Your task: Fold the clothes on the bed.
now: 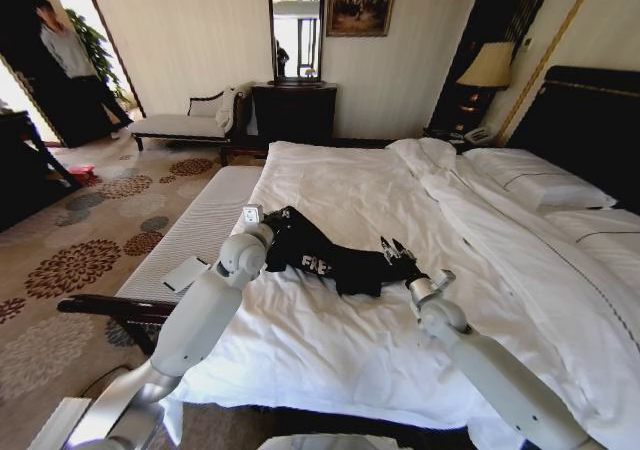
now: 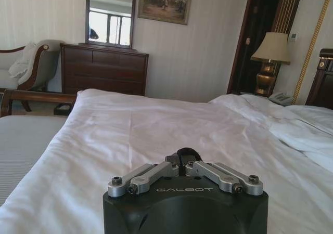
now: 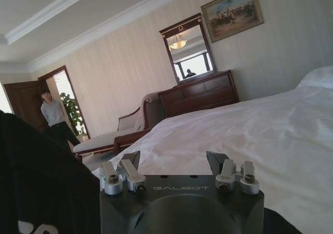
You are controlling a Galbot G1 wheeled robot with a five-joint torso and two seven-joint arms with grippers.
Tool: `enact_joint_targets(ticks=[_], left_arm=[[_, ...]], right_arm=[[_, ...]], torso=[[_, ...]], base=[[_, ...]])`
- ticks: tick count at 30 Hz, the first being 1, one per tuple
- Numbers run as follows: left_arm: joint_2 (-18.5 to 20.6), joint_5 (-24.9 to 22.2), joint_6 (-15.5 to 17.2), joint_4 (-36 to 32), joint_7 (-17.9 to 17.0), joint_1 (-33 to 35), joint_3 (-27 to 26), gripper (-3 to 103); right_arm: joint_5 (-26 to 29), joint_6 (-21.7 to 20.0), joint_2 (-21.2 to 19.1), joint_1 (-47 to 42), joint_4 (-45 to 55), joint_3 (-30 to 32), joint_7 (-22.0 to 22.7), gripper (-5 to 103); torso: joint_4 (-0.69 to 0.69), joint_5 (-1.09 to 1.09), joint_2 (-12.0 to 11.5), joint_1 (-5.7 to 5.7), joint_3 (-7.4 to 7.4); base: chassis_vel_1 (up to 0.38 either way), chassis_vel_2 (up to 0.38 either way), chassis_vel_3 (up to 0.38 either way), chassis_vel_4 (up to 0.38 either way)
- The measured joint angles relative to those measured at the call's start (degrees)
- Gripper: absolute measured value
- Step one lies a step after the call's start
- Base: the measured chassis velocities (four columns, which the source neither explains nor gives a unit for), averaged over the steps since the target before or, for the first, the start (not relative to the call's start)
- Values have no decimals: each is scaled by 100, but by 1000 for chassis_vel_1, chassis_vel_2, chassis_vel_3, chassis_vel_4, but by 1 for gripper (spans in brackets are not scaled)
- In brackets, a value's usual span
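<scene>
Black T-shirt (image 1: 330, 258) is lying bunched mid-bed (image 1: 350, 190). Left gripper (image 1: 268, 232) is pinching one end, jaws together; right gripper (image 1: 400, 253) is sitting spread at the other. It's floppy and light, so I'd be grabbing hems or shoulders.

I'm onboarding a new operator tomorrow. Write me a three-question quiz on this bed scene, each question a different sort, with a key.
1. True or false: the black T-shirt lies flat and fully spread out on the bed.
2. Multiple choice: where is the left gripper? A) at the shirt's end toward the striped bench B) on a pillow C) over the carpet
3. Fill in: in the right wrist view, the right gripper has its fingers ____.

Key: 1 false, it is bunched into a rumpled strip between the two grippers. 2 A. 3 open, spread wide apart, with black fabric beside them.
</scene>
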Motion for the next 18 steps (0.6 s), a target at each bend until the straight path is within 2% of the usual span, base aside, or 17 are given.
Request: enact_joint_targets(ticks=[1,2,4,6,7,9,10,12,18], left_arm=[[0,-10,7,-28,-1,-3,-12,1],[0,-10,7,-28,-1,-3,-12,1],[18,-66,35,-134,-15,-17,-43,1],[32,-87,47,-170,-26,-18,-51,1],[64,-119,67,-223,-50,-18,-58,1],[122,-143,85,-308,-73,10,-64,1],[122,-143,85,-308,-73,10,-64,1],[183,-152,102,-390,-81,72,-75,1],[271,-184,111,-487,-88,104,-125,1]], right_arm=[[-92,33,-1,-23,23,-55,-37,76],[-92,33,-1,-23,23,-55,-37,76],[-370,112,2,-38,49,-233,-99,86],[-479,117,2,-28,47,-286,-103,86],[-735,118,3,13,-4,-366,-104,96],[-1352,120,1,108,-193,-471,-105,99],[-1352,120,1,108,-193,-471,-105,99],[-1819,22,-59,201,-323,-561,-57,100],[-2061,-121,-280,397,-434,-756,34,100]], torso=[[0,0,0,0,0],[0,0,0,0,0],[0,0,0,0,0],[0,0,0,0,0],[0,0,0,0,0],[1,0,0,0,0],[1,0,0,0,0],[1,0,0,0,0],[1,0,0,-1,0]], base=[[0,0,0,0],[0,0,0,0],[0,0,0,0],[0,0,0,0],[0,0,0,0],[0,0,0,0],[0,0,0,0],[0,0,0,0],[0,0,0,0]])
